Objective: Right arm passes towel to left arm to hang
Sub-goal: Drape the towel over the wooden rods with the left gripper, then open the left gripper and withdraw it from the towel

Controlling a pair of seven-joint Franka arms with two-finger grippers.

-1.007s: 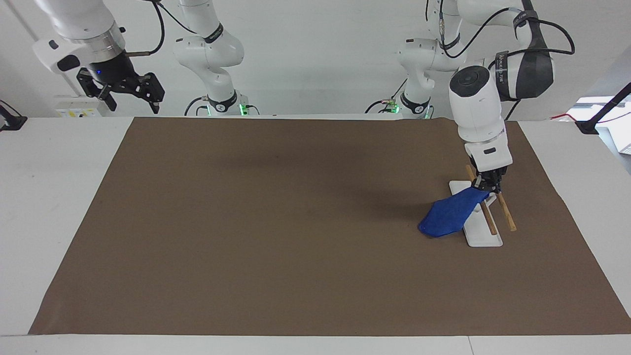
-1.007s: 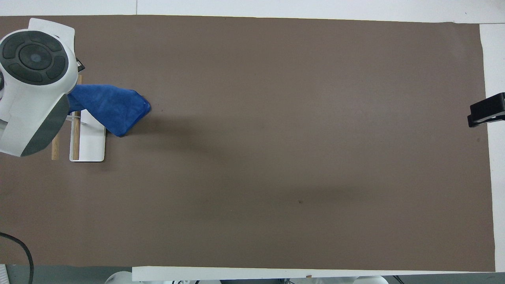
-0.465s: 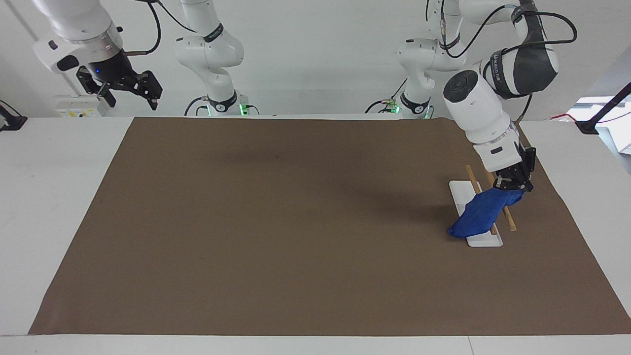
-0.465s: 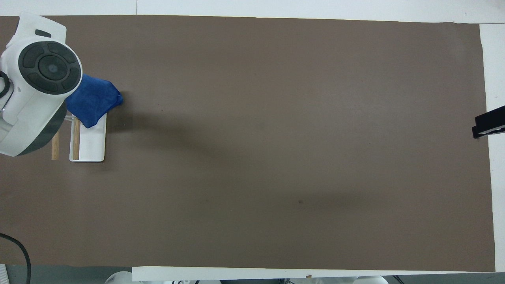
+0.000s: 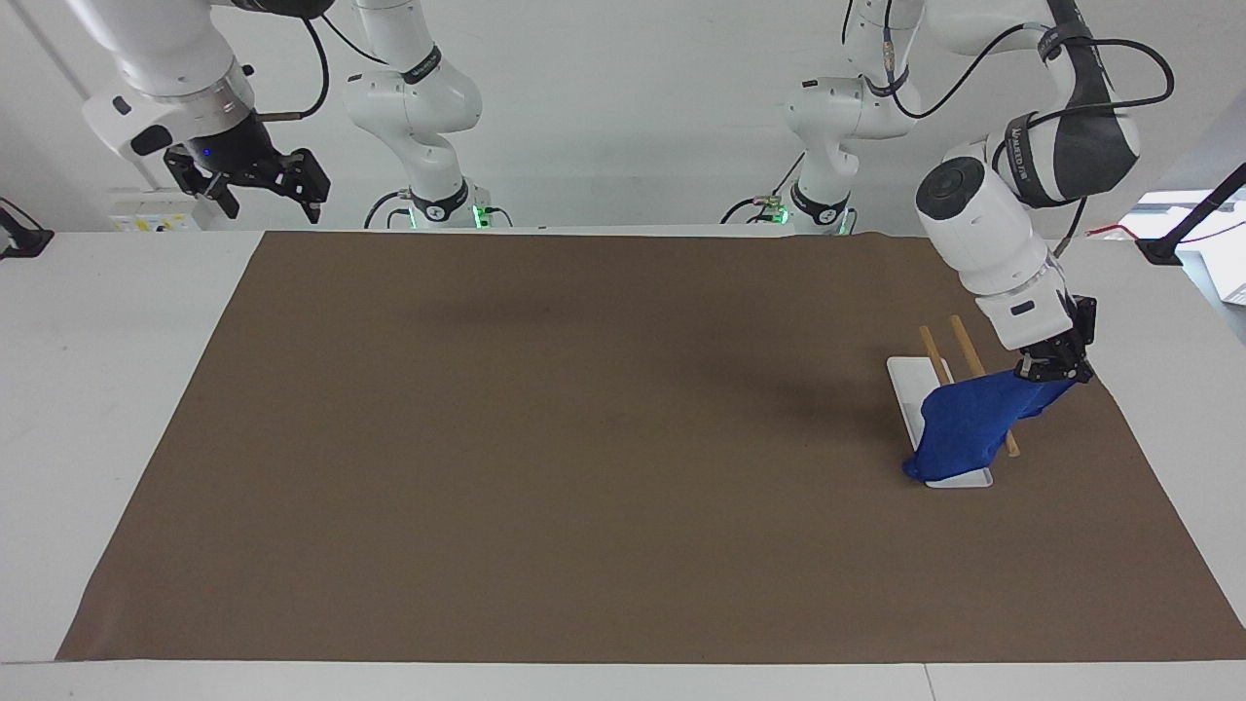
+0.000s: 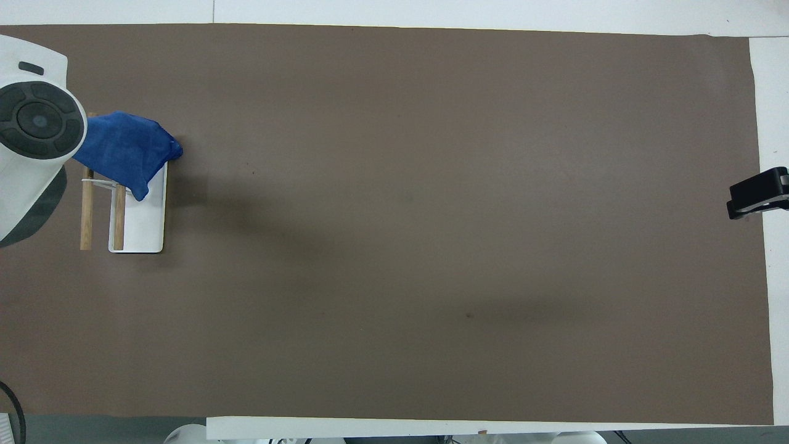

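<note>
The bright blue towel [image 5: 962, 426] is draped across the two wooden bars [image 5: 966, 349] of the rack, and its loose end hangs down to the white rack base [image 5: 903, 376]. My left gripper [image 5: 1051, 374] is shut on the towel's upper corner, just past the outer bar, toward the left arm's end of the table. In the overhead view the towel [image 6: 123, 151] lies over the bars [image 6: 86, 216] and the left wrist hides the gripper. My right gripper [image 5: 271, 198] is open and empty, and waits high over the table's edge at the right arm's end.
A brown mat [image 5: 584, 438] covers most of the table. The rack base [image 6: 145, 222] stands on the mat near the left arm's end. The right gripper's tip [image 6: 755, 191] shows at the mat's edge in the overhead view.
My left gripper has carried the towel across the rack bars toward the left arm's end of the table, so the towel now lies over both bars. The right gripper has shifted slightly.
</note>
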